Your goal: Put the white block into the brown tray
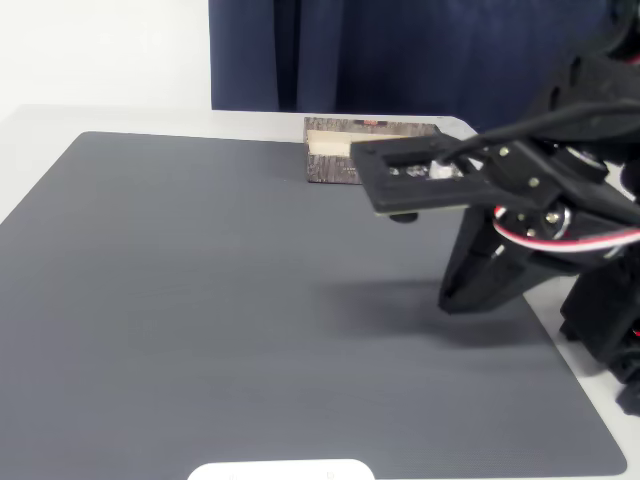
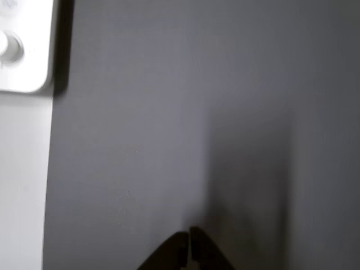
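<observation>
The brown tray stands at the far edge of the grey mat, its wood-grain front wall towards me and its pale inside showing. My black gripper hangs over the right part of the mat, well in front of the tray and pointing down. In the wrist view the gripper has its two tips meeting, shut, and nothing shows between them. The white block is out of view.
A wide flat white object with rounded edges lies at the mat's near edge, and appears in the wrist view at top left. The grey mat is bare across its left and middle. A dark blue curtain hangs behind.
</observation>
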